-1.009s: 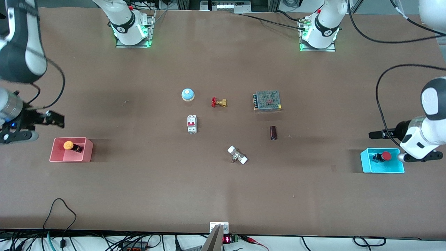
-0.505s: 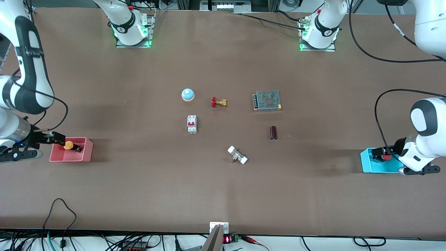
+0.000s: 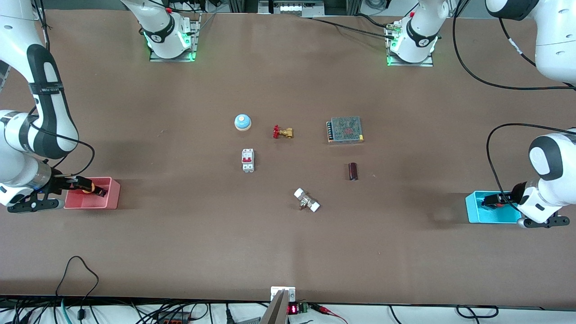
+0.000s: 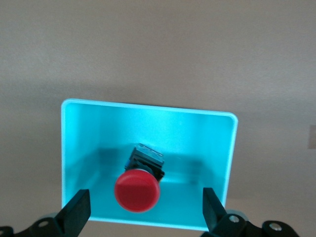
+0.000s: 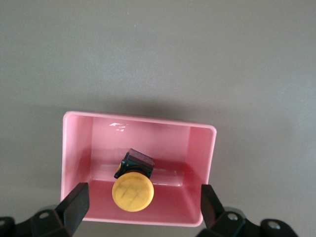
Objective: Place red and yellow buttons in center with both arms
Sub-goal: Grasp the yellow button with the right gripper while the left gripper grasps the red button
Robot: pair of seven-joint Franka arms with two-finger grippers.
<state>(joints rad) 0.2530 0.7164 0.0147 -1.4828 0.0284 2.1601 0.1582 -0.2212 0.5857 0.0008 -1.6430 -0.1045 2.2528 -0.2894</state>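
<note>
We see the right gripper (image 3: 83,184) low over the pink bin (image 3: 112,193) at the right arm's end of the table. Its fingers (image 5: 74,205) are spread wide, one on each side of the yellow button (image 5: 132,192), not touching it. The button lies tilted in the bin, cap toward the gripper, black base pointing away. The finger tips sit close to the bin's side walls, with little spare room there; open gap shows between each finger and the cap.

The left gripper (image 3: 492,200) is low over the blue bin (image 3: 472,211) at the left arm's end. Its fingers (image 4: 76,213) are also spread wide, flanking the red button (image 4: 137,190) with clear gaps on both sides. The red button lies tilted too, cap toward the gripper, black base away. One finger is near the bin's wall edge, the other just inside the wall on its side.

Neither button is gripped; both rest on their bin floors.

Between the two grippers the table (image 3: 180,243) centre holds a blue bell (image 3: 242,122), a brass valve (image 3: 283,132), a mesh box (image 3: 345,129), a white breaker (image 3: 248,160), a dark cylinder (image 3: 353,171) and a white-ended fitting (image 3: 306,200). Wide bare table lies between each bin and that cluster, and along the edge nearest the front camera.
</note>
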